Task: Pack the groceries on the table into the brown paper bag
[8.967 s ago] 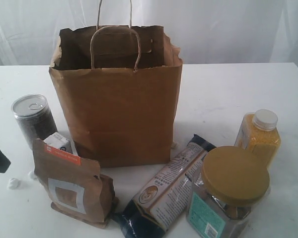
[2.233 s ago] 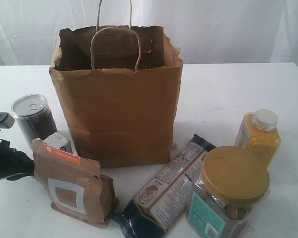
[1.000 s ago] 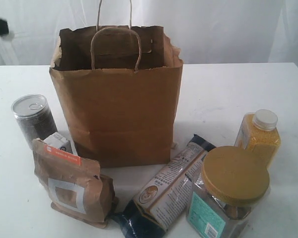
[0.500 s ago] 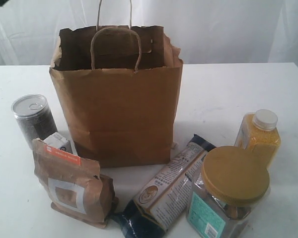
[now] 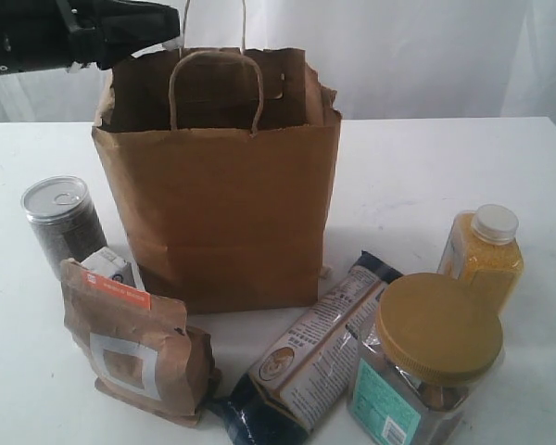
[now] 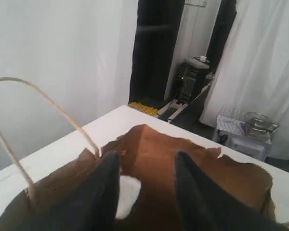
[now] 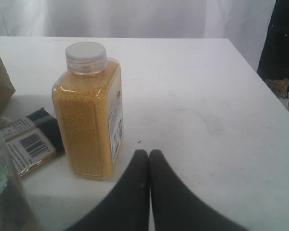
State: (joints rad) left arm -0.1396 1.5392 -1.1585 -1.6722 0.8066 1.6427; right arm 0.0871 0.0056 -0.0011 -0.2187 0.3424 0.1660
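Observation:
The brown paper bag (image 5: 222,213) stands open in the middle of the table (image 5: 426,176). My left gripper (image 5: 171,23) hovers over the bag's left rim. In the left wrist view it (image 6: 147,159) is open, fingers apart above the bag's mouth (image 6: 207,178), with a small white lump (image 6: 127,195) at their tips. Around the bag stand the grey can (image 5: 65,222), small carton (image 5: 109,266), brown pouch (image 5: 134,343), dark-blue packet (image 5: 306,357), gold-lidded jar (image 5: 426,362) and yellow bottle (image 5: 482,255). My right gripper (image 7: 149,153) is shut and empty, beside the yellow bottle (image 7: 86,120).
The bag's cord handles (image 5: 213,65) rise above its rim, one (image 6: 38,101) close to my left fingers. White curtains hang behind the table. The table's right edge (image 7: 253,67) runs near the bottle, and the packet's end (image 7: 33,139) lies beside it.
My left arm has swung in from the top left corner to above the bag's left rim. The small white bits seen earlier at the table's left are gone. The groceries have not moved.

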